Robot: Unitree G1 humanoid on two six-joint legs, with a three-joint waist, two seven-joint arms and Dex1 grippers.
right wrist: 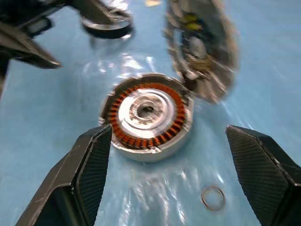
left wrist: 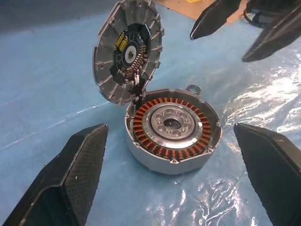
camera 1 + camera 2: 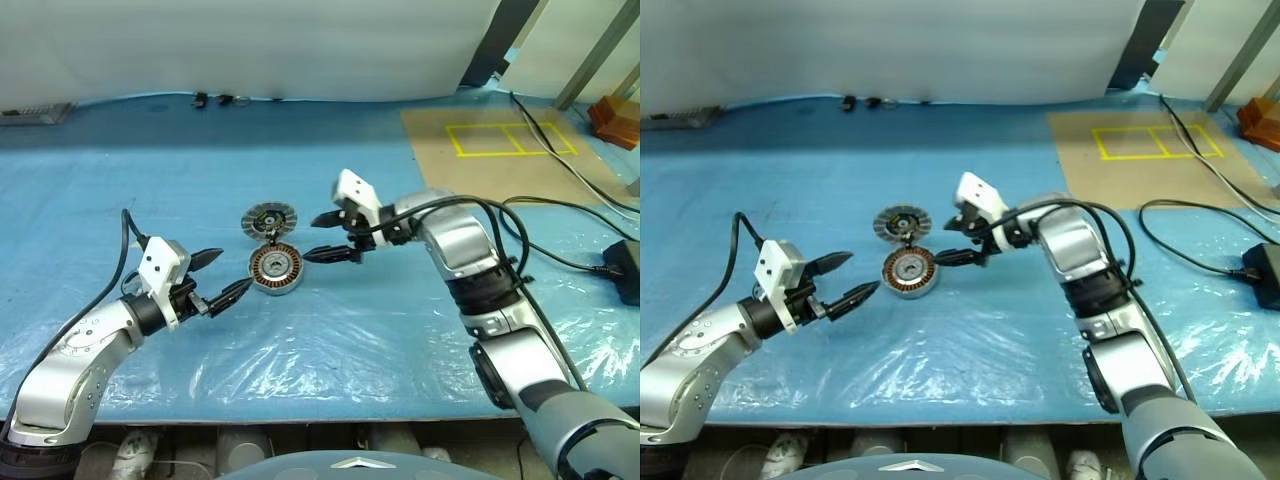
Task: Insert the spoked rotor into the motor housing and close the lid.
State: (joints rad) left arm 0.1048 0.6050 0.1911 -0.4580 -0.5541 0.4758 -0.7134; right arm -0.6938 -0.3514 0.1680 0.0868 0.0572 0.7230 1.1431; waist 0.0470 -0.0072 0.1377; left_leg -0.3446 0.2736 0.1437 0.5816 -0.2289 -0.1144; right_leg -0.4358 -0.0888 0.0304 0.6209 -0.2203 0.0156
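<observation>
Blue plastic sheet; small ring beside motor housing; lid propped open.

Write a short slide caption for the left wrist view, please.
Open left gripper faces the motor housing, its lid tilted open.

gray housing w/ copper windings, blue sheet

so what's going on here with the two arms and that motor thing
A humanoid robot is working on a motor housing that sits on a blue plastic-covered table. Its lid stands tilted open at the far edge, copper windings exposed. The left end effector and the right end effector flank the housing on either side, both open and holding nothing. A small loose ring lies on the sheet beside the housing. The lid is not yet closed.
</observation>
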